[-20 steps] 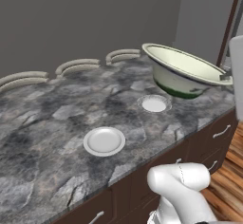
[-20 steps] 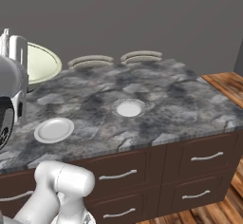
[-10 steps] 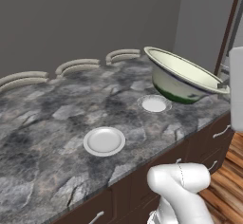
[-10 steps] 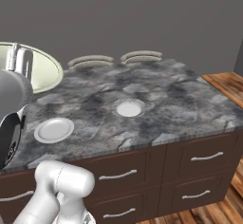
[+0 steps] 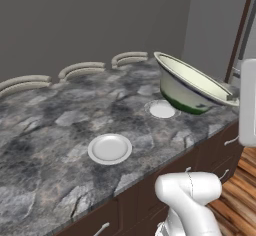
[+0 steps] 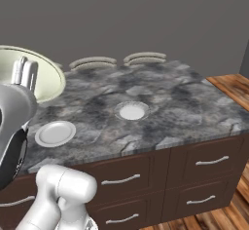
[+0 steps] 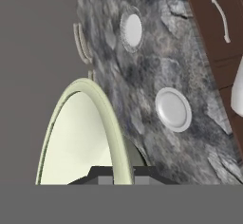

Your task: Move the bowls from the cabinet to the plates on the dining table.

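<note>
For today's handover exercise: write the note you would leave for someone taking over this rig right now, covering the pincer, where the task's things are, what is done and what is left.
Pincer: shut on the rim of the cream and green bowl, which it holds tilted in the air over the dining table.
Plates: both bare on the table, the far plate just beside and below the bowl, the near plate closer to the table's front edge.
Done: one bowl is out of the cabinet and carried to the table.
Left: set this bowl on a plate, probably the far one, release, then fetch the second bowl for the other plate.
</note>
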Motion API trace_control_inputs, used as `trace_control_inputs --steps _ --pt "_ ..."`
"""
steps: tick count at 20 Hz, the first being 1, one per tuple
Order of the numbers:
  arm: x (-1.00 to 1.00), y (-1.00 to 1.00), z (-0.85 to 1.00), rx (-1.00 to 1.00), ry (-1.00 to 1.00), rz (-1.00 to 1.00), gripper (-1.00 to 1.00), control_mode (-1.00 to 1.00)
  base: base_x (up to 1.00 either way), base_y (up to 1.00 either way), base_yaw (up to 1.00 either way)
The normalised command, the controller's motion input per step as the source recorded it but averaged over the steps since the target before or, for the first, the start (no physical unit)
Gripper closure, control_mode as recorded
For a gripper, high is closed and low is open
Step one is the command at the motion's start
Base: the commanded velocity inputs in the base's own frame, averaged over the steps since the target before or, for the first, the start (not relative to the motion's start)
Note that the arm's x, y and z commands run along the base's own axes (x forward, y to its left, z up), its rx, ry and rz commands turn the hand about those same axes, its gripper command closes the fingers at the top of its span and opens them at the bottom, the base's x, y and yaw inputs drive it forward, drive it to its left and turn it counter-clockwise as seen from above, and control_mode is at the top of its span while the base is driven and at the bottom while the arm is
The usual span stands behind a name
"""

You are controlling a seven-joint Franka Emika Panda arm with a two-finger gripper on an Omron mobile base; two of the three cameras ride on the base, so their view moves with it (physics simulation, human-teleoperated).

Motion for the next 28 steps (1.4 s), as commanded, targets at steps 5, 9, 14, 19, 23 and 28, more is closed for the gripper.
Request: trace_control_inputs --steps 5,9,14,19,23,28 --pt "0.00 0.02 -0.16 0.05 -0.01 0.00 1.00 -1.00 0.00 0.00 0.00" --pt "0.00 0.01 -0.16 0.06 -0.01 -0.01 1.00 -1.00 0.00 0.00 0.00" --pt "0.00 0.02 -0.16 0.06 -0.01 0.00 1.00 -1.00 0.00 0.00 0.00" --pt "0.02 0.00 -0.16 0.01 -0.06 0.00 1.00 -1.00 0.00 0.00 0.00" --pt "0.02 0.00 -0.08 -0.01 0.03 0.00 1.00 -1.00 0.00 0.00 0.00" --pt "0.01 0.01 -0.17 -0.08 0.18 0.04 1.00 -1.00 0.00 0.00 0.00"
